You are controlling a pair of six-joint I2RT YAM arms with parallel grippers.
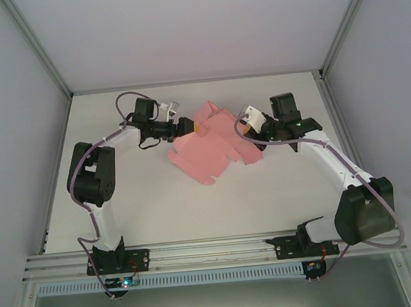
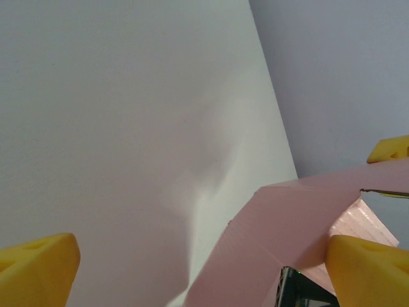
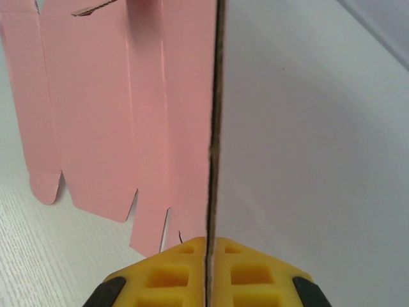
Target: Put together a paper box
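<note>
The paper box was not yet a box; it was a pink die-cut sheet lying toward twelve o'clock from the two arm bases in the top view, with most of its panels and tabs flat on the white surface and its edge at about two o'clock lifted. The right hand had that lifted edge; in its wrist view the yellow fingers were pressed together on the cardboard, which ran edge-on straight up from between them, while the rest of the sheet spread away toward nine o'clock with its small flaps resting down; the grip was probably there to raise one panel along a crease and to anchor the sheet against sliding. The left hand sat at the sheet's ten o'clock side, jaws wide and holding nothing; its wrist view showed one yellow finger at seven o'clock of the frame over bare surface and another at five o'clock, with a raised pink fold between them; whether either finger touched the card could not be told. Placed so, it seemed poised to take or push the near panel against the right hand's hold; the task looked early, with no wall locked and no tab tucked; thin card could buckle or slip if the squeeze came off the crease.
</note>
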